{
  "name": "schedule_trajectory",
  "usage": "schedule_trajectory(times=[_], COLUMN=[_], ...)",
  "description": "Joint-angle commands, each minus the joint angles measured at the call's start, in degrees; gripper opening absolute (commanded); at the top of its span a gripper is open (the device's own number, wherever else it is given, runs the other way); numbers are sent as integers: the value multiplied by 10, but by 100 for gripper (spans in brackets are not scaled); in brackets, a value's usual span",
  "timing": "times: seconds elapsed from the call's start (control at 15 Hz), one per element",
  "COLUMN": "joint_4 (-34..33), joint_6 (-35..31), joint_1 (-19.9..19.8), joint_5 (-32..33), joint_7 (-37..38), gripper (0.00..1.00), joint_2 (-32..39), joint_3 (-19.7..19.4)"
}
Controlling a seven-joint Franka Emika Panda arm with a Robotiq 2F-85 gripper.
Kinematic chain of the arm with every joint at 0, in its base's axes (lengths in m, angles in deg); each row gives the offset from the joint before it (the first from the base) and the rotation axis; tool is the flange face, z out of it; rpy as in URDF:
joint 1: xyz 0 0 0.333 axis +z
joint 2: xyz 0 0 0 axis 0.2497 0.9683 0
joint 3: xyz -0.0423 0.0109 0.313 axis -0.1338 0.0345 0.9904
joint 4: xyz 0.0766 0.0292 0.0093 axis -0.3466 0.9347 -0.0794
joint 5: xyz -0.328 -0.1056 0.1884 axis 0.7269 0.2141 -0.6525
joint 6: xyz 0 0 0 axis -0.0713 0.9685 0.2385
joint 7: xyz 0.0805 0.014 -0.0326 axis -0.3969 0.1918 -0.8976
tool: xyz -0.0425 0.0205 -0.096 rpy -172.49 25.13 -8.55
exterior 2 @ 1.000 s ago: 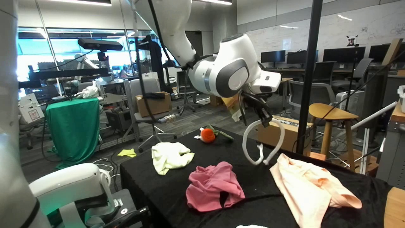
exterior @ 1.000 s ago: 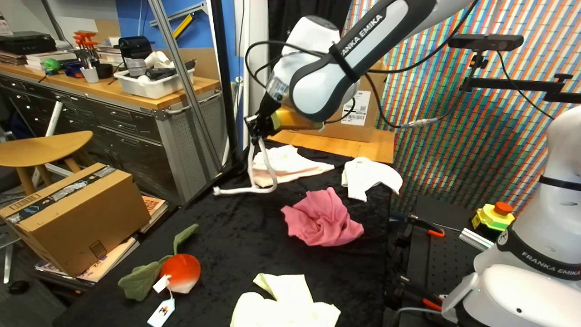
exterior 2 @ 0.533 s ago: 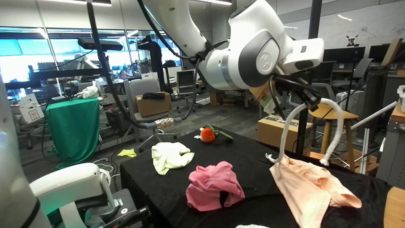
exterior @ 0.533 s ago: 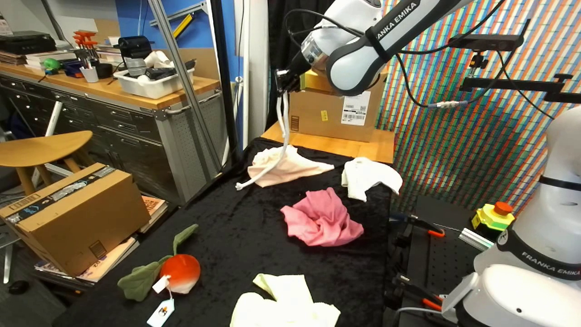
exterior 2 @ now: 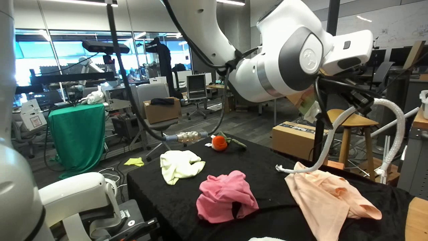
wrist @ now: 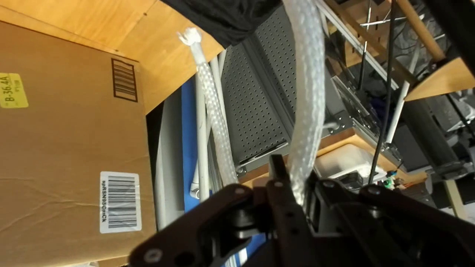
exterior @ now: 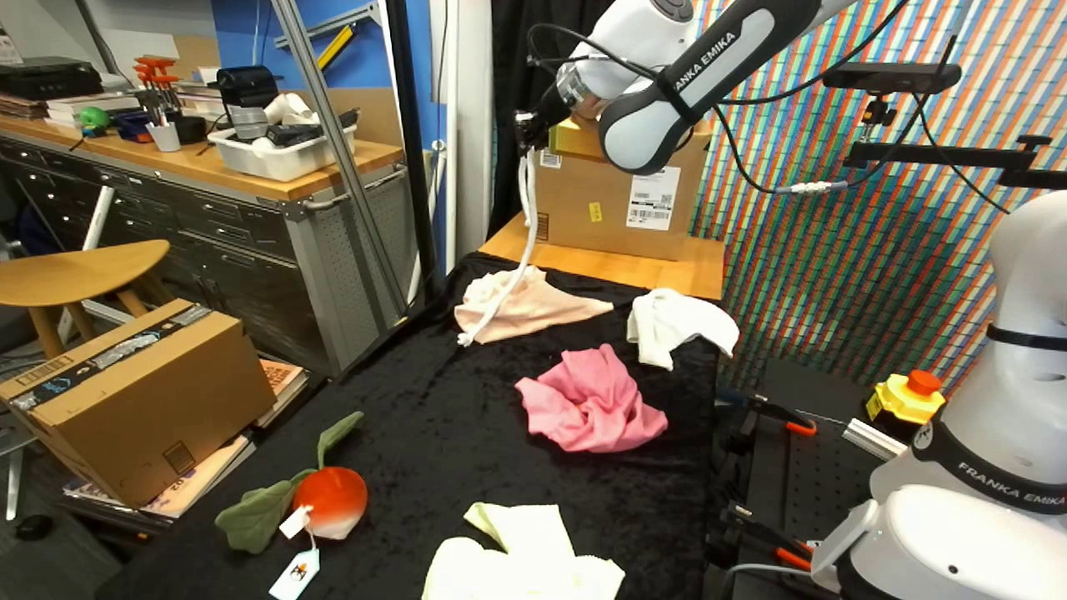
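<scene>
My gripper (exterior: pixel 525 143) is shut on a white braided rope (exterior: pixel 528 250), high above the far end of the black-covered table. In an exterior view the gripper (exterior 2: pixel 365 106) holds the rope (exterior 2: pixel 329 140) near its middle, and two lengths hang in an arch. In the wrist view the rope (wrist: pixel 308 81) runs between the fingers of the gripper (wrist: pixel 297 178); its frayed end (wrist: pixel 192 36) shows at the upper left. A peach cloth (exterior: pixel 554 310) lies below, also in an exterior view (exterior 2: pixel 321 197). One rope end overlaps it in view; contact cannot be told.
A pink cloth (exterior: pixel 592 400), a white cloth (exterior: pixel 679 323), a pale yellow cloth (exterior: pixel 521 554) and a red plush vegetable (exterior: pixel 333 496) lie on the table (exterior: pixel 417 450). A cardboard box (exterior: pixel 600 218) stands behind the gripper. A dark post (exterior 2: pixel 331 20) rises near the arm.
My gripper has risen and moved toward the cardboard box with the rope held. The rope has swung and now hangs over the peach cloth. The cloths and plush have stayed put.
</scene>
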Motion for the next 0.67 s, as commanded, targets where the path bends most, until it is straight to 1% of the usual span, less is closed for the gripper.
schedule_trajectory(times=[0.0,0.07,0.27,0.33,0.6], joint_4=[-16,-8,-11,-14,-26], joint_6=[-11,-5,6,11,30], joint_1=[62,67,91,98,104], joint_5=[5,4,0,-1,-7], joint_7=[25,18,18,20,30], gripper=[7,8,8,8,8], joint_2=[51,51,77,85,119], joint_3=[-32,-21,-20,-25,-40])
